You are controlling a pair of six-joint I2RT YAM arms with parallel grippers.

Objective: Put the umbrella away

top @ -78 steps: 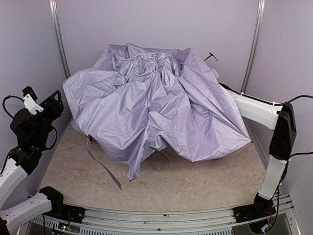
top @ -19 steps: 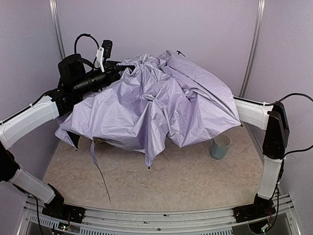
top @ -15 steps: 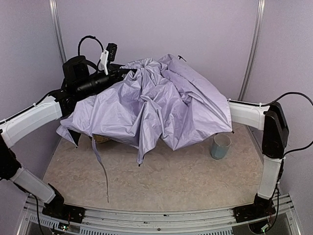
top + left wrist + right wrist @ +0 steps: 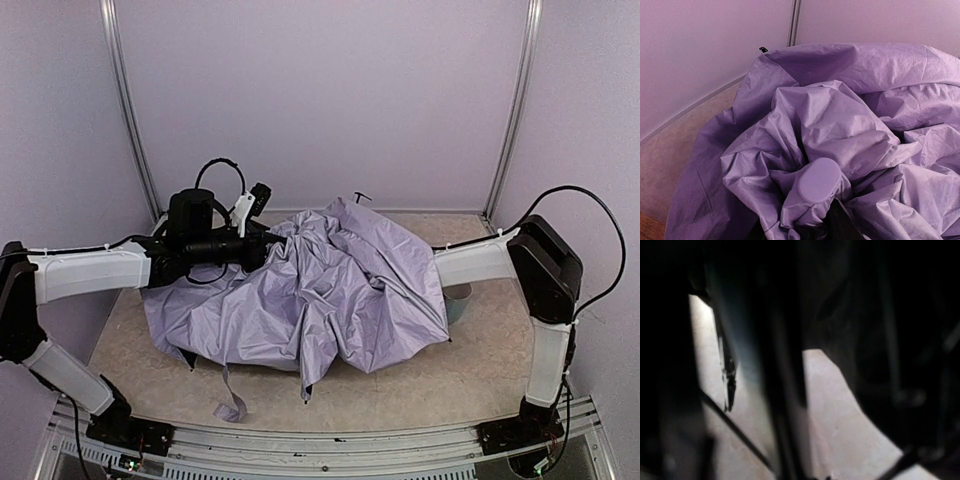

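On the table [image 4: 480, 372], umbrella [image 4: 340, 290] now lower (seemingly more collapsed)

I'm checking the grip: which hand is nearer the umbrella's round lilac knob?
Left. The left hand sits right at the knob; the right hand is hidden under the canopy opposite.

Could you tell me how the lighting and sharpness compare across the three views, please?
Top external: evenly lit and sharp, umbrella clear. Left wrist: bright, purple-tinted, in focus. Right wrist: mostly black and blurred, only patches of table lit.
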